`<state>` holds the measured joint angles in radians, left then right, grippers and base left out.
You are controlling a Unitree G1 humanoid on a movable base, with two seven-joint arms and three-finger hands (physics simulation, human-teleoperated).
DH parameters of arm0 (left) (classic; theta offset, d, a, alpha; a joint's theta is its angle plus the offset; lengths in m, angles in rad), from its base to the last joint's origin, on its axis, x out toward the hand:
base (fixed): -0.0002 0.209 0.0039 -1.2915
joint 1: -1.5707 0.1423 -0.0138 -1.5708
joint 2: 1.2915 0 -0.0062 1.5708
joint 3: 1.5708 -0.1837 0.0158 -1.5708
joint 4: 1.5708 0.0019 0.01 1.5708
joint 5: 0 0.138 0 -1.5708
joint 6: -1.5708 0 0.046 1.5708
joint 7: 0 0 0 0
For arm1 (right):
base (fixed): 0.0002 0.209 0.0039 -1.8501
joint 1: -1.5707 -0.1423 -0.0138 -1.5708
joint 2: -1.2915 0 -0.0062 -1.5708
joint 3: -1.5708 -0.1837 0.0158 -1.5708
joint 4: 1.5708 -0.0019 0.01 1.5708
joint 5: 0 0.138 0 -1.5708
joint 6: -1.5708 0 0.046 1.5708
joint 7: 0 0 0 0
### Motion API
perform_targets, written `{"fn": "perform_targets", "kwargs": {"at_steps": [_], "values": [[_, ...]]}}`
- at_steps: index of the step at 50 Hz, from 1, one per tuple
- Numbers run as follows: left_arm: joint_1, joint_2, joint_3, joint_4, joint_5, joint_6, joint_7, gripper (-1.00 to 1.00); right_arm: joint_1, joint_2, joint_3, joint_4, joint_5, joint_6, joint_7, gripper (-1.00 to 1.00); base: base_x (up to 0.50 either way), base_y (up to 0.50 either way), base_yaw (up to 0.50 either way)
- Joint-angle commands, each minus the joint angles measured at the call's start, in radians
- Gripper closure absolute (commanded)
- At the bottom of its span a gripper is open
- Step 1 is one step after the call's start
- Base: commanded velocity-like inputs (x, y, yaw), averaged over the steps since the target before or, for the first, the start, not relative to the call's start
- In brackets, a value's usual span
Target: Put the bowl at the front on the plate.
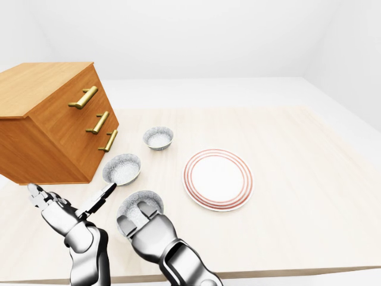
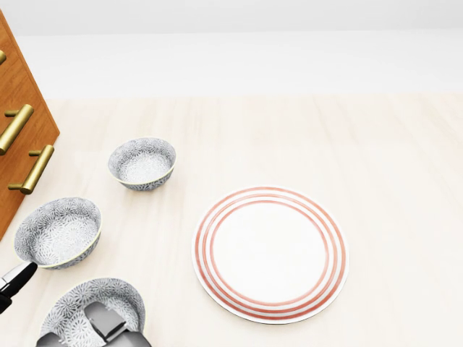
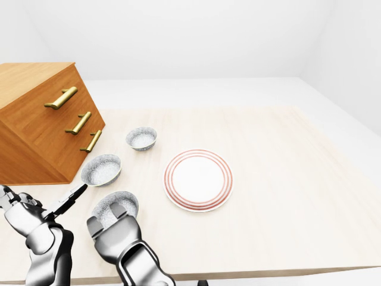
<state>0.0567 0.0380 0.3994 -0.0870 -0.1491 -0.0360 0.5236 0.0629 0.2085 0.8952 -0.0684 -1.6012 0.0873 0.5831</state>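
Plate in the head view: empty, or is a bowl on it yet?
Empty. The plate shows only bare white centre and red rings; front bowl, middle bowl and far bowl all sit left of it.

Glossy silver left hand (image 1: 58, 210), slim fingers (image 1: 102, 198) with black tips, rounded chrome forearms (image 1: 89, 253), silver right hand (image 1: 146, 227), broad flat grey finger pads, dark joint seams
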Motion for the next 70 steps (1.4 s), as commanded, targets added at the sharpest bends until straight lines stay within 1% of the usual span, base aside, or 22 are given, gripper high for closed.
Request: {"fn": "perform_targets", "kwargs": {"at_steps": [1,3,4,5,7,9,11,13,15,16,18,22,26,34,36,46,50,60,61,62,63,70], "values": [[-0.004,0.002,-0.002,0.012,0.0,-0.008,0.0,-1.0,-0.012,0.009,-0.031,0.068,0.072,0.0,-0.052,-1.0,0.0,0.0,0.0],[0.0,0.001,-0.002,-0.001,-0.001,0.001,0.0,-1.0,-0.016,0.015,-0.037,0.075,0.084,0.0,-0.058,-1.0,0.0,0.0,0.0],[0.0,0.001,-0.002,0.0,-0.001,0.0,0.0,-1.0,-0.02,0.018,-0.041,0.081,0.087,0.0,-0.057,-1.0,0.0,0.0,0.0],[-0.005,0.001,-0.002,0.014,0.0,-0.01,0.0,-1.0,-0.024,0.023,-0.048,0.09,0.096,0.0,-0.064,-1.0,0.0,0.0,0.0],[-0.002,0.002,-0.002,0.01,-0.001,-0.008,0.0,-1.0,-0.028,0.024,-0.054,0.099,0.104,0.0,-0.071,-1.0,0.0,0.0,0.0],[-0.007,0.003,-0.003,0.023,0.0,-0.017,0.0,-1.0,-0.031,0.026,-0.065,0.118,0.12,0.0,-0.09,-1.0,0.0,0.0,0.0],[-0.005,0.004,-0.003,0.021,-0.002,-0.016,0.0,-1.0,-0.034,0.028,-0.069,0.126,0.122,0.0,-0.095,-1.0,0.0,0.0,0.0],[-0.003,0.003,-0.003,0.011,-0.002,-0.009,0.0,-1.0,-0.036,0.03,-0.072,0.127,0.126,0.0,-0.1,-1.0,0.0,0.0,0.0],[-0.002,0.003,-0.003,0.011,-0.001,-0.009,0.0,-1.0,-0.033,0.027,-0.077,0.131,0.132,0.0,-0.109,-1.0,0.0,0.0,0.0],[-0.001,0.002,-0.003,0.006,-0.002,-0.005,0.0,-1.0,-0.029,0.023,-0.078,0.135,0.137,0.0,-0.11,-1.0,0.0,0.0,0.0],[-0.004,0.003,-0.003,0.017,0.0,-0.013,0.0,-1.0,-0.021,0.019,-0.071,0.127,0.138,0.0,-0.111,-1.0,0.0,0.0,0.0],[-0.002,0.002,-0.003,0.013,0.0,-0.011,0.0,-1.0,-0.021,0.012,-0.074,0.132,0.152,0.0,-0.121,-1.0,0.0,0.0,0.0],[-0.002,0.002,-0.003,0.013,0.0,-0.011,0.0,-1.0,-0.035,0.02,-0.089,0.156,0.164,0.0,-0.131,-1.0,0.0,0.0,0.0],[-0.002,0.002,-0.003,0.013,0.0,-0.011,0.0,-1.0,-0.055,0.033,-0.13,0.222,0.204,0.0,-0.165,-1.0,0.0,0.0,0.0],[-0.002,0.002,-0.003,0.013,0.0,-0.011,0.0,-1.0,-0.059,0.032,-0.147,0.246,0.223,0.0,-0.189,-1.0,0.0,0.0,0.0],[-0.002,0.002,-0.003,0.012,0.0,-0.01,0.0,-1.0,-0.078,0.032,-0.195,0.295,0.248,0.0,-0.22,-1.0,0.0,0.0,0.0],[-0.002,0.002,-0.003,0.012,0.0,-0.01,0.0,-1.0,-0.101,0.041,-0.225,0.356,0.266,0.0,-0.249,-1.0,0.0,0.0,0.0],[-0.002,0.002,-0.003,0.012,0.0,-0.011,0.0,-1.0,-0.139,0.057,-0.277,0.437,0.279,0.0,-0.267,-1.0,0.0,0.0,0.0],[-0.002,0.002,-0.003,0.013,0.0,-0.011,0.0,-1.0,-0.145,0.059,-0.284,0.45,0.283,0.0,-0.275,-0.62,0.0,0.0,0.0],[-0.002,0.002,-0.003,0.013,0.0,-0.011,0.0,-1.0,-0.149,0.059,-0.287,0.453,0.276,0.0,-0.279,0.57,0.0,0.0,0.0],[-0.002,0.002,-0.003,0.013,0.001,-0.011,0.0,-1.0,-0.152,0.059,-0.288,0.454,0.275,-0.007,-0.275,1.0,0.0,0.0,0.0],[-0.002,0.002,-0.003,0.013,0.0,-0.011,0.0,-1.0,-0.158,0.07,-0.296,0.434,0.251,-0.011,-0.271,1.0,0.0,0.0,0.0]]}}
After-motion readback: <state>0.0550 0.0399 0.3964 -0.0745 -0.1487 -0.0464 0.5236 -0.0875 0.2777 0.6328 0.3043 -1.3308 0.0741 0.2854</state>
